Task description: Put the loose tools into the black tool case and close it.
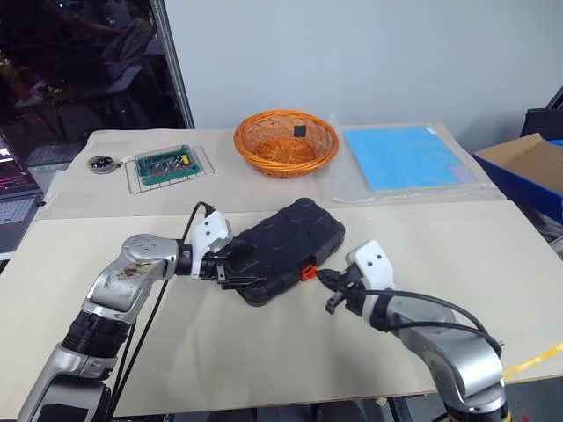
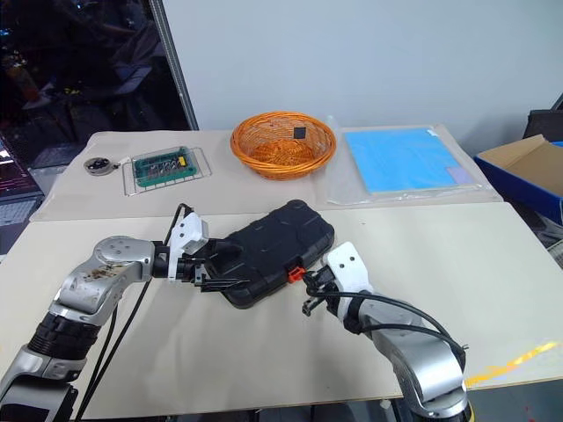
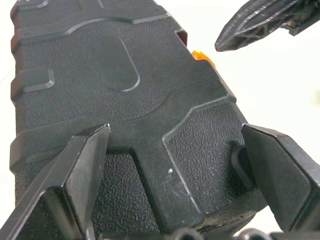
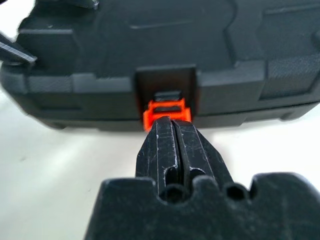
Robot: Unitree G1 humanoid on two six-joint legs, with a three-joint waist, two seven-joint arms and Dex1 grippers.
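One black textured plastic tool case (image 1: 286,246) lies closed at table centre, its one small orange latch (image 1: 308,272) at 5 o'clock. Left gripper (image 3: 175,165) at the case's 9 o'clock end, two fingers spread wide around its corner. Right gripper (image 4: 176,131) fingers pressed together, empty, tips at the latch. One orange wicker basket (image 1: 286,141) at 12 o'clock

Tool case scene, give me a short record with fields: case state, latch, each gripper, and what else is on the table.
case: black tool case lid down, lying on the table
latch: orange latch on the side facing the right gripper
left gripper: open, fingers straddling one end of the case
right gripper: shut, tips at the latch
other items: orange wicker basket, circuit board tray, blue sheet
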